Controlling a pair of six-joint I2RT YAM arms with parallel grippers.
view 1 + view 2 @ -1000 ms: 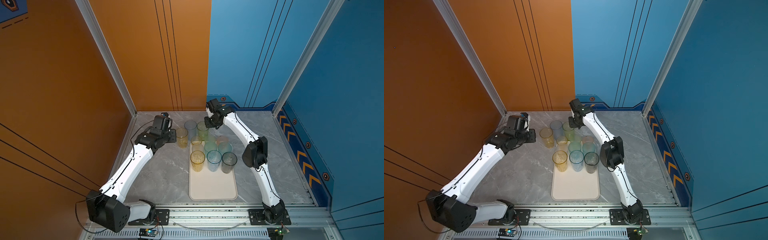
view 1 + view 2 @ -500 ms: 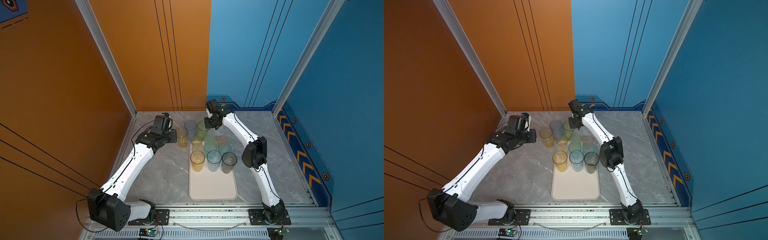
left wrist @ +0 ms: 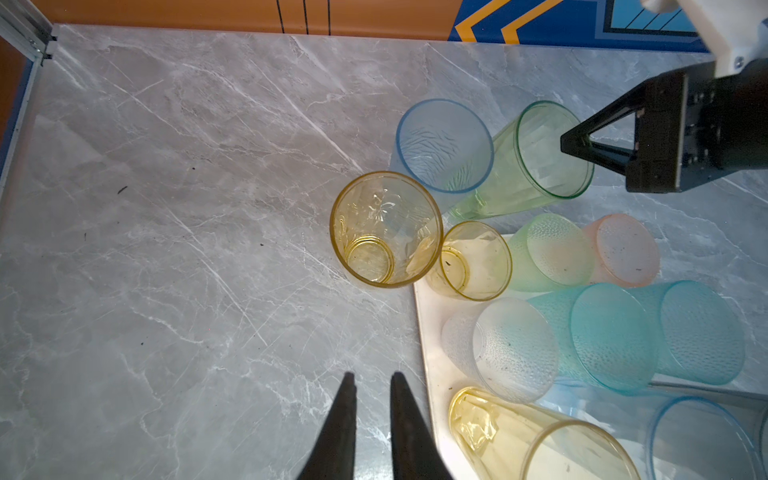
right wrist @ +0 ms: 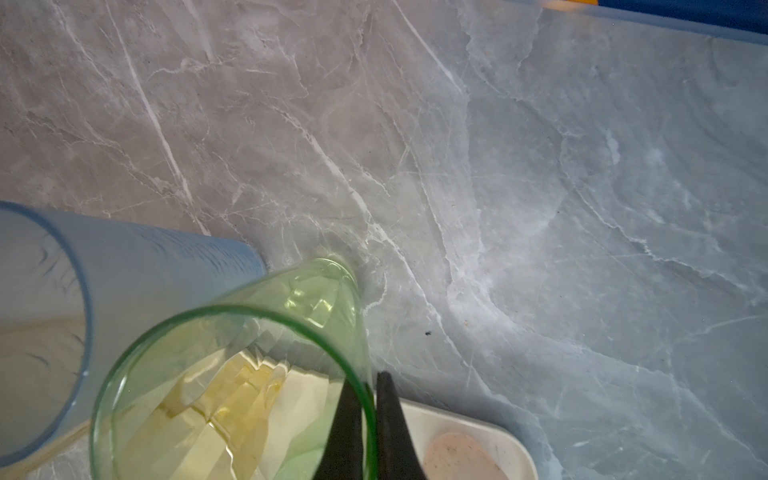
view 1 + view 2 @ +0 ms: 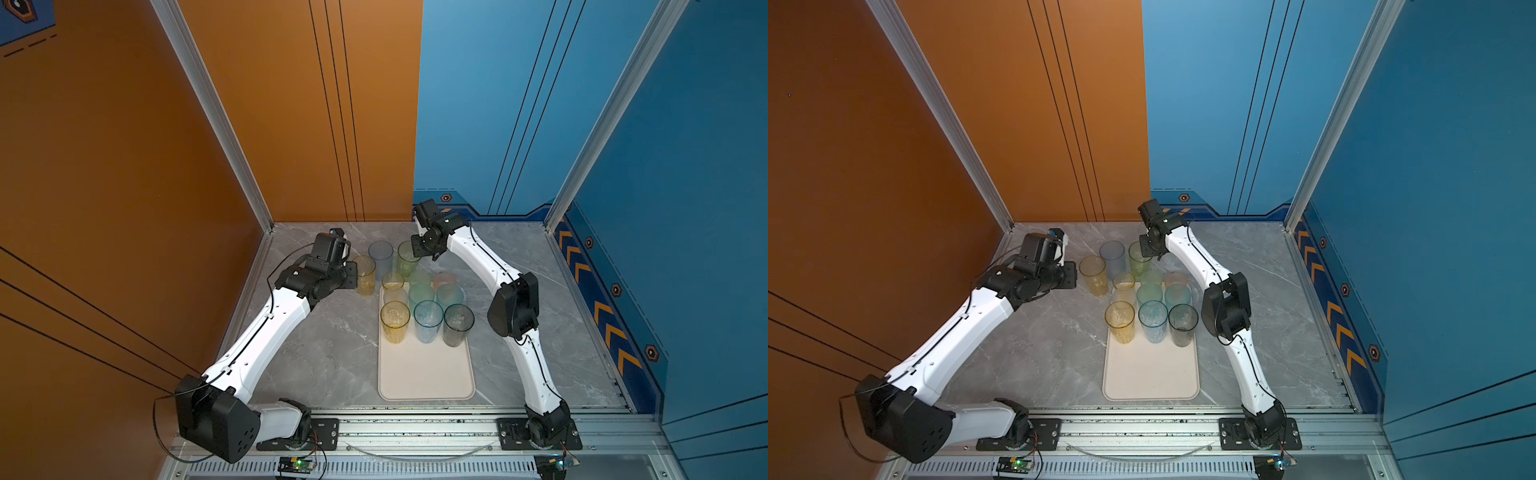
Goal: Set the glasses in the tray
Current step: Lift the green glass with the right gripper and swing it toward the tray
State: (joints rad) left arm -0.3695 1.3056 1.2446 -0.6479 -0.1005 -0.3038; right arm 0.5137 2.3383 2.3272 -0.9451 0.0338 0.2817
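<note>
The right gripper (image 4: 368, 382) is closed on the rim of the green glass (image 4: 232, 395), one finger inside the wall and one outside. The glass is on the marble table (image 5: 332, 332) just past the tray's far edge, close beside the blue glass (image 5: 380, 253); whether its base has left the table cannot be told. The left gripper (image 3: 371, 376) hangs over bare marble beside the tray's left edge, its fingers nearly together and holding nothing.

The step in hand looks like lifting the green glass and carrying it to the right over the bare marble. A rim pinch lets a tall tumbler swing, so a straight rise before any sideways travel seems wise, high enough to clear its neighbours (the blue one would be knocked first).

The tray's far half is crowded: nine glasses stand there in three rows of three, close together. Its near half is bare, and that is the open room. To reach it the glass must pass over the standing rows or go round them. The yellow glass (image 3: 386, 228) and the blue one also wait on the table, just off the tray's far left corner.
</note>
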